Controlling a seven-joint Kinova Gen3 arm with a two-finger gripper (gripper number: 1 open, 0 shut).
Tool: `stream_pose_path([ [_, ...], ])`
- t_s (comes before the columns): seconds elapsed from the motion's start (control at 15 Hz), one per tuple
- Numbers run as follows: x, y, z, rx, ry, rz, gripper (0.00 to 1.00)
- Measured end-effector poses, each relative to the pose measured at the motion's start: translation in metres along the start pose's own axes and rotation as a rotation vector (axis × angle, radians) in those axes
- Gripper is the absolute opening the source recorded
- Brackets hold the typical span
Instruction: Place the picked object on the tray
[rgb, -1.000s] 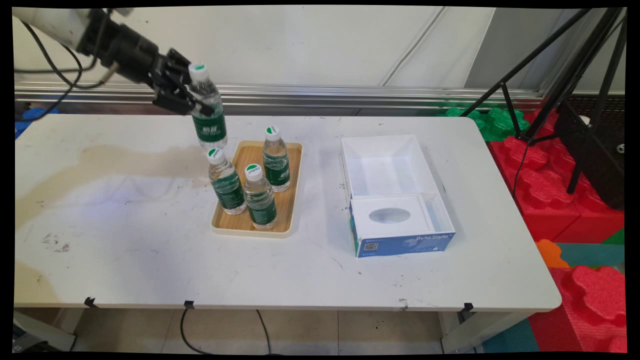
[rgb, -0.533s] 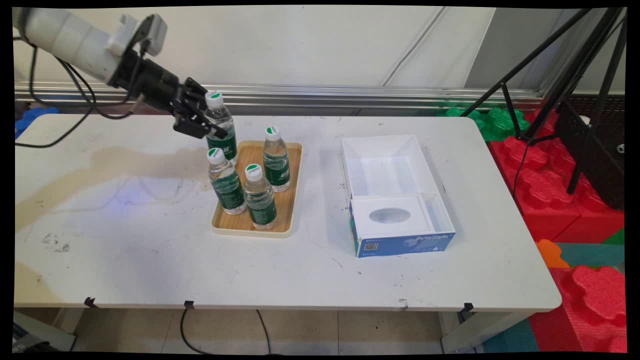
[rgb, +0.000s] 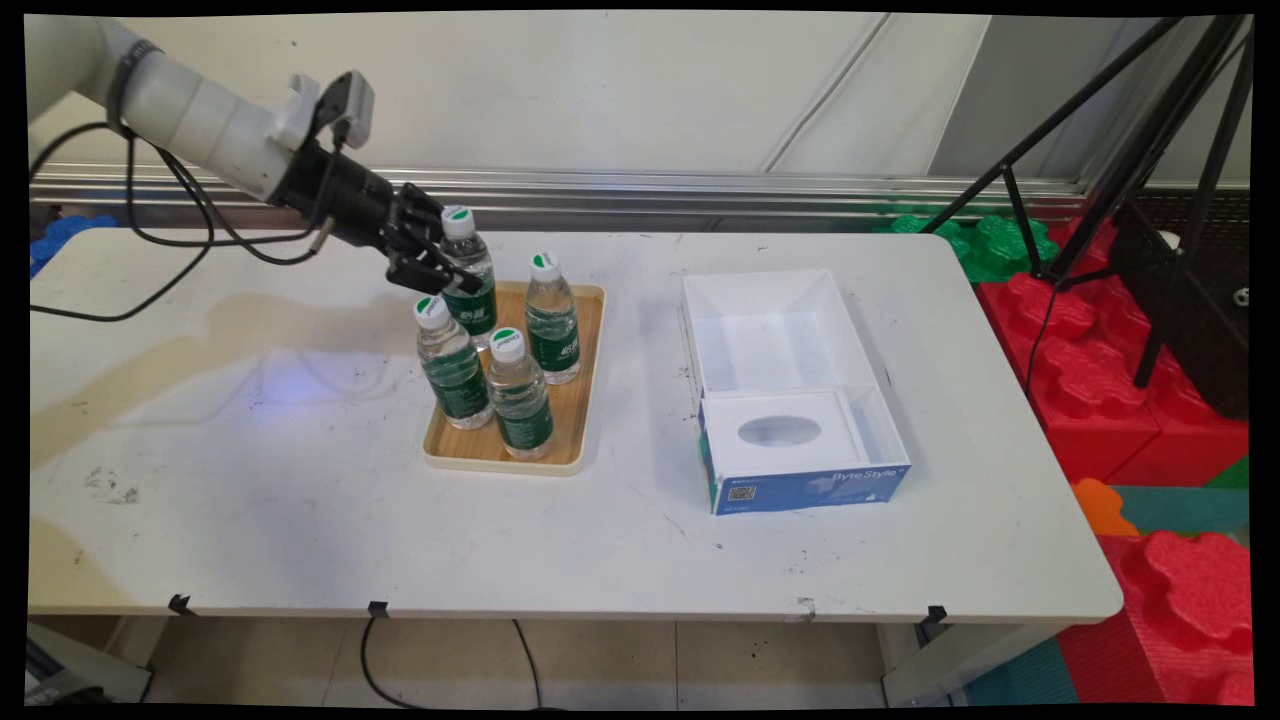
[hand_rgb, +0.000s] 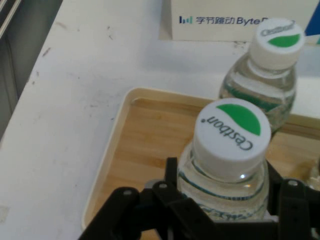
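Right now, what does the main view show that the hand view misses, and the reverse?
Only the main view shows all four bottles, including the two front bottles, the whole tray, the open white box and the tripod. Only the hand view shows the held bottle's cap lettering and the tray's corner up close. Both show the end effector shut on the held bottle over the tray.

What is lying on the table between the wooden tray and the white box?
Nothing lies there: in the main view only a bare strip of table separates the wooden tray from the white box.
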Motion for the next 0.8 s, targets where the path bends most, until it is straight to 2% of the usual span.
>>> stream_pose_path([
  [0.53, -0.011, -0.009, 0.033, 0.009, 0.015, -0.026, 0.00],
  [0.6, -0.011, -0.010, 0.035, 0.010, 0.018, -0.027, 1.00],
  [0.8, -0.013, -0.013, 0.040, 0.013, 0.029, -0.032, 1.00],
])
